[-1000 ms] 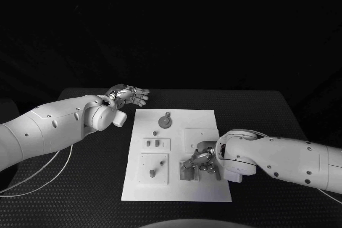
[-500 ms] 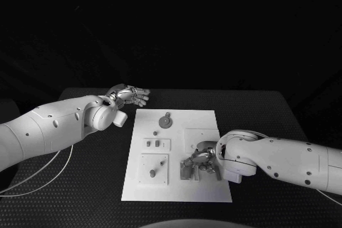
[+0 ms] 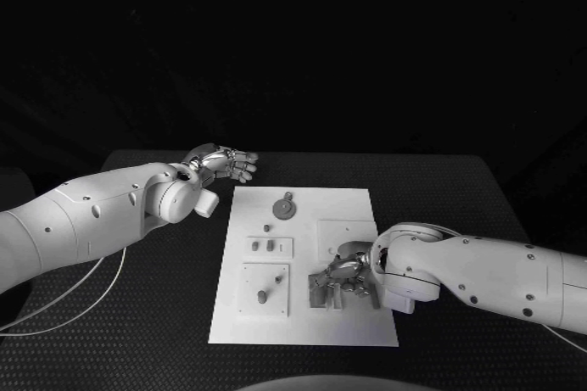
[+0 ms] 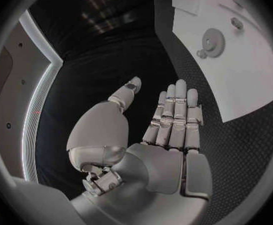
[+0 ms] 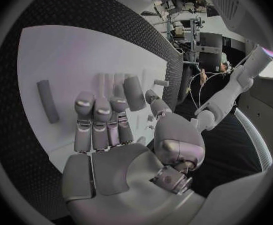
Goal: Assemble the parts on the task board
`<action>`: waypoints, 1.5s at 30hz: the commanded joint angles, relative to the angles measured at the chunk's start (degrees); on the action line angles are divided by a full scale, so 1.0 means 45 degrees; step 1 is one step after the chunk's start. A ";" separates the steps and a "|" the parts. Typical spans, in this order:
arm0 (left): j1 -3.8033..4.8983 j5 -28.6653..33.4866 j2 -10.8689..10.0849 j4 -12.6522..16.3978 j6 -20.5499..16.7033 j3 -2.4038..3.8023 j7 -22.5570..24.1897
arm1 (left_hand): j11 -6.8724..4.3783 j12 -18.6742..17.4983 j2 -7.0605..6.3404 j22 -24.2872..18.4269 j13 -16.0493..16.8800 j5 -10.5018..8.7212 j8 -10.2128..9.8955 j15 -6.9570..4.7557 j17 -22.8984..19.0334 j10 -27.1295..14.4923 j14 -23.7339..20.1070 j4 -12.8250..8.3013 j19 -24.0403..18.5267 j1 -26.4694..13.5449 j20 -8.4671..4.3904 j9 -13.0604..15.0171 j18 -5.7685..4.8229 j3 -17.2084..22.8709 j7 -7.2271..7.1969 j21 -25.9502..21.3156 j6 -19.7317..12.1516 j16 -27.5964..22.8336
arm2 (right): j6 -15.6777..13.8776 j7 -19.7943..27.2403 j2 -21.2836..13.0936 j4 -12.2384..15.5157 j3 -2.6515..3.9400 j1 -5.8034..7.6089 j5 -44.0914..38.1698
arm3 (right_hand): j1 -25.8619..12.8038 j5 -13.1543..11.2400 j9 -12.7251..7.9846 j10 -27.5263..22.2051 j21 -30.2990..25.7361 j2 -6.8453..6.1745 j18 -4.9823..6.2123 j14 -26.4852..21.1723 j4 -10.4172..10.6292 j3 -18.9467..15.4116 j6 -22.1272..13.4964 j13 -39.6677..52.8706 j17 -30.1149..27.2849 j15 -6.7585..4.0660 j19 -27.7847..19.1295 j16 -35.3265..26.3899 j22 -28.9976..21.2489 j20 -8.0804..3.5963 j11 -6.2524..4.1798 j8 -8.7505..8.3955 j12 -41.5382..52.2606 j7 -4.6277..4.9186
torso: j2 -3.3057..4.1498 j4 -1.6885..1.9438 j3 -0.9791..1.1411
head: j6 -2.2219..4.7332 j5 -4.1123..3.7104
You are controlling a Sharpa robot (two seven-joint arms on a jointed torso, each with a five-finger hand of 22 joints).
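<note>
The white task board [image 3: 306, 323] lies mid-table. On it are a grey gear [image 3: 282, 208], small pieces [image 3: 263, 247] in a raised block and a peg [image 3: 262, 296]. My right hand [image 3: 343, 275] is low over the board's near right part, fingers curled. In the right wrist view a short grey part [image 5: 134, 92] sits between the thumb tip and the nearest finger [image 5: 119, 106]; whether it is pinched I cannot tell. A grey bar [image 5: 47, 107] lies apart on the board. My left hand [image 3: 221, 164] hovers open off the board's far left corner, palm [image 4: 168, 160] bare, and from there the gear [image 4: 213, 40] is in sight.
The black textured table [image 3: 465, 196] surrounds the board on all sides. A thin white cable [image 3: 74, 302] trails over the table under my left arm.
My right hand has stayed put over the grey parts on the board. The left hand has stayed where it was.
</note>
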 commanded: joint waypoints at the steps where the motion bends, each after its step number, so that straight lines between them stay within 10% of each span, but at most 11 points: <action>1: 0.0015 -0.0044 0.0008 0.0028 0.0207 0.0008 0.0049 | 0.0054 0.0009 0.0069 0.0023 -0.0017 0.0049 0.0078 -0.0017 0.0016 -0.0002 0.0100 -0.0006 0.0085 -0.0054 -0.0036 -0.0015 0.0201 0.0011 -0.0065 -0.0080 -0.0046 -0.0085 | 0.0019 0.0129 0.0050 0.0000 -0.0032 -0.0066 -0.0124 | 0.0023 -0.0046 -0.0024 -0.0065 -0.0007 -0.0112 0.0919 -0.0032 -0.0066 0.0023 -0.0087 -0.0018 0.0014 -0.0028 -0.0071 -0.0067 -0.0019 -0.0033 -0.0020 -0.0029 -0.0046 -0.0014 | 0.0005 0.0003 -0.0002 | -0.0021 0.0009; 10: 0.0015 -0.0044 0.0008 0.0031 0.0197 0.0008 0.0055 | 0.0054 0.0008 0.0068 0.0027 -0.0020 0.0047 0.0081 -0.0018 0.0026 -0.0003 0.0101 -0.0010 0.0085 -0.0049 -0.0037 -0.0016 0.0201 0.0012 -0.0066 -0.0083 -0.0046 -0.0092 | -0.0219 0.0526 -0.0107 0.0150 -0.0034 -0.0068 -0.0679 | 0.0228 -0.0008 -0.0005 -0.0042 0.0007 0.0037 0.0919 -0.0008 -0.0187 0.0168 -0.0054 -0.0018 0.0031 -0.0027 -0.0036 -0.0072 -0.0036 -0.0037 -0.0020 -0.0019 -0.0027 -0.0015 | -0.0004 0.0001 -0.0002 | -0.0023 0.0017; 23: 0.0015 -0.0045 -0.0011 0.0015 0.0180 0.0008 0.0059 | 0.0055 0.0009 0.0071 0.0033 -0.0023 0.0044 0.0084 -0.0018 0.0041 -0.0003 0.0105 -0.0007 0.0087 -0.0051 -0.0036 -0.0020 0.0200 0.0011 -0.0065 -0.0088 -0.0048 -0.0103 | -0.0728 0.2292 -0.1149 0.0969 -0.0014 0.0065 -0.1041 | 0.1012 0.0037 0.0013 -0.0111 -0.0061 -0.0766 0.0919 -0.0028 -0.0437 0.0327 -0.0305 -0.0041 0.0073 0.0018 -0.0019 -0.0206 -0.0166 -0.0039 0.0051 -0.0174 -0.0021 0.0065 | -0.0006 -0.0016 0.0003 | 0.0048 0.0060; 30: 0.0014 -0.0045 -0.0023 0.0007 0.0180 0.0008 0.0076 | 0.0056 0.0009 0.0068 0.0037 -0.0026 0.0043 0.0085 -0.0017 0.0050 -0.0004 0.0105 -0.0010 0.0087 -0.0049 -0.0037 -0.0022 0.0200 0.0010 -0.0063 -0.0091 -0.0051 -0.0109 | -0.1212 0.3862 -0.1736 0.1169 0.0018 0.0289 -0.2202 | 0.2514 -0.0020 0.0011 -0.0283 -0.0100 -0.1224 0.0919 -0.0124 -0.0473 0.0408 -0.0817 -0.0014 0.0116 0.0166 -0.0136 -0.0299 -0.0200 -0.0015 0.0221 -0.0413 0.0026 0.0244 | -0.0004 -0.0011 0.0013 | 0.0080 0.0063; 34: 0.0014 -0.0045 -0.0036 0.0000 0.0176 0.0008 0.0080 | 0.0055 0.0009 0.0068 0.0039 -0.0027 0.0043 0.0085 -0.0018 0.0054 -0.0004 0.0106 -0.0011 0.0088 -0.0046 -0.0037 -0.0024 0.0201 0.0011 -0.0062 -0.0093 -0.0053 -0.0113 | -0.1924 0.5927 -0.1933 0.1109 0.0018 0.0359 -0.4557 | 0.4775 -0.0014 0.0084 -0.0856 -0.0340 -0.1339 0.0912 -0.0670 -0.0490 0.0510 -0.1092 0.0021 0.0196 0.0391 -0.0690 -0.0482 -0.0220 0.0152 0.0442 -0.0495 -0.0015 0.0442 | -0.0003 -0.0011 0.0006 | 0.0099 0.0104; 36: 0.0014 -0.0045 -0.0037 0.0000 0.0169 0.0007 0.0090 | 0.0055 0.0010 0.0069 0.0040 -0.0027 0.0043 0.0086 -0.0018 0.0056 -0.0003 0.0107 -0.0012 0.0088 -0.0044 -0.0037 -0.0024 0.0201 0.0012 -0.0062 -0.0093 -0.0053 -0.0114 | -0.2365 0.6743 -0.1933 0.1062 0.0016 0.0365 -0.5847 | 0.5898 -0.0234 0.0082 -0.1171 -0.0547 -0.1335 0.0909 -0.0988 -0.0500 0.0867 -0.1261 -0.0013 0.0191 0.0494 -0.1023 -0.0629 -0.0267 0.0247 0.0518 -0.0571 -0.0112 0.0499 | 0.0000 -0.0017 0.0016 | 0.0099 0.0133; 38: 0.0012 -0.0045 -0.0044 -0.0007 0.0163 0.0007 0.0092 | 0.0055 0.0010 0.0070 0.0041 -0.0028 0.0044 0.0086 -0.0018 0.0059 -0.0003 0.0107 -0.0013 0.0089 -0.0042 -0.0037 -0.0025 0.0201 0.0013 -0.0061 -0.0094 -0.0054 -0.0116 | -0.2951 0.7526 -0.1866 0.0996 0.0013 0.0369 -0.7286 | 0.7457 -0.2336 0.0083 -0.1483 -0.0851 -0.2226 0.0806 -0.1316 -0.0130 0.2893 -0.1410 -0.0070 0.0185 0.0606 -0.1237 -0.0766 -0.0429 0.0566 0.0590 -0.0642 -0.0169 0.0603 | -0.0002 -0.0017 0.0018 | 0.0088 0.0156; 39: 0.0012 -0.0045 -0.0036 -0.0021 0.0165 0.0007 0.0092 | 0.0055 0.0010 0.0070 0.0041 -0.0028 0.0044 0.0086 -0.0018 0.0060 -0.0003 0.0107 -0.0014 0.0089 -0.0041 -0.0038 -0.0025 0.0201 0.0013 -0.0061 -0.0094 -0.0054 -0.0117 | -0.3070 0.7736 -0.1822 0.0971 0.0013 0.0370 -0.7818 | 0.7633 -0.2478 0.0088 -0.1581 -0.0860 -0.2853 0.0809 -0.1402 0.0230 0.4448 -0.1479 -0.0087 0.0209 0.0692 -0.1215 -0.0750 -0.0443 0.0786 0.0601 -0.0668 -0.0104 0.0577 | -0.0006 -0.0024 0.0022 | 0.0102 0.0174; 45: 0.0009 -0.0043 -0.0012 -0.0045 0.0222 0.0007 0.0099 | 0.0055 0.0010 0.0073 0.0044 -0.0029 0.0045 0.0088 -0.0018 0.0067 -0.0002 0.0110 -0.0015 0.0090 -0.0038 -0.0038 -0.0027 0.0201 0.0014 -0.0060 -0.0096 -0.0055 -0.0121 | -0.3902 0.8297 -0.1446 0.0883 -0.0036 0.0396 -0.9604 | 0.7779 -0.2506 0.0037 -0.2463 -0.1336 -0.3064 0.0909 -0.2229 -0.0250 0.5551 -0.2411 -0.0592 -0.0055 0.0643 -0.2021 -0.1267 -0.0511 0.1273 0.0282 -0.0941 -0.0483 0.0050 | -0.0007 -0.0028 0.0023 | 0.0112 0.0211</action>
